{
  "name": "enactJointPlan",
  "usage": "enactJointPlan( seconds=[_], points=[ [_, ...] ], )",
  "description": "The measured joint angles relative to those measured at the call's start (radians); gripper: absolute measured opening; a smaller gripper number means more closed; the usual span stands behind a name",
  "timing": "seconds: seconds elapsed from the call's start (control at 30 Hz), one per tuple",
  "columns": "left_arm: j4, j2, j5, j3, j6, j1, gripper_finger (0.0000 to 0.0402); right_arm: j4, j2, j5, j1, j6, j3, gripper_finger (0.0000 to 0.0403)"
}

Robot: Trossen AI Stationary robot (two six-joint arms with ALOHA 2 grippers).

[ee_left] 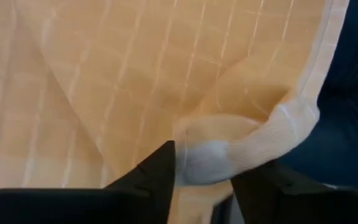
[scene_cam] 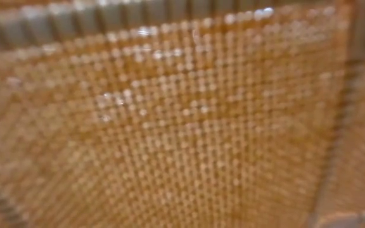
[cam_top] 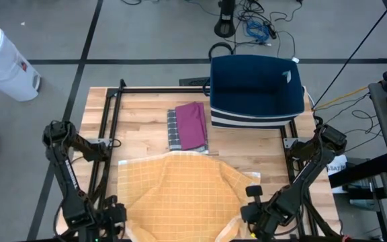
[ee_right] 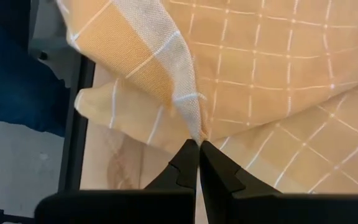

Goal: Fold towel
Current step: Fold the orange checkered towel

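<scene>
Both hands worked the near edge of the yellow checked towel (cam_top: 180, 191), which lay spread over the front of the wooden tabletop (cam_top: 140, 114). Right hand (ee_right: 199, 146) was pinched tight on a raised corner of the cloth, while the left hand (ee_left: 204, 168) stood parted with a folded hem lying between its fingers. Behind the towel lay a folded magenta cloth (cam_top: 192, 126) on a grey checked cloth (cam_top: 173, 131), beside a navy bin (cam_top: 255, 91).
</scene>
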State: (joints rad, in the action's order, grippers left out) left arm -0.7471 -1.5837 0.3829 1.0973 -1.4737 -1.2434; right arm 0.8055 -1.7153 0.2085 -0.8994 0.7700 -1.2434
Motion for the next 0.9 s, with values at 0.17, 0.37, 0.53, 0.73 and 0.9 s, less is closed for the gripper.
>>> enactJointPlan(
  seconds=[0.17, 0.37, 0.53, 0.73, 0.9],
  points=[
    [0.001, 0.0, -0.087, 0.0, -0.105, -0.037, 0.0197, 0.032, 0.0, -0.003, 0.003, 0.024, 0.0, 0.0],
    [-0.004, 0.0, -0.234, 0.0, -0.171, -0.065, 0.0215, 0.169, 0.0, -0.015, 0.002, 0.13, 0.0, 0.0],
    [-0.035, 0.001, -0.342, 0.0, -0.211, -0.07, 0.0215, 0.271, 0.0, -0.06, 0.002, 0.199, 0.0, 0.0],
    [-0.055, 0.001, -0.345, 0.0, -0.189, -0.055, 0.0215, 0.433, 0.0, -0.076, 0.001, 0.264, 0.0, 0.0],
    [-0.135, 0.001, -0.276, 0.0, -0.15, -0.03, 0.0215, 0.652, 0.0, -0.05, 0.004, 0.362, 0.0, 0.0]
  ],
)
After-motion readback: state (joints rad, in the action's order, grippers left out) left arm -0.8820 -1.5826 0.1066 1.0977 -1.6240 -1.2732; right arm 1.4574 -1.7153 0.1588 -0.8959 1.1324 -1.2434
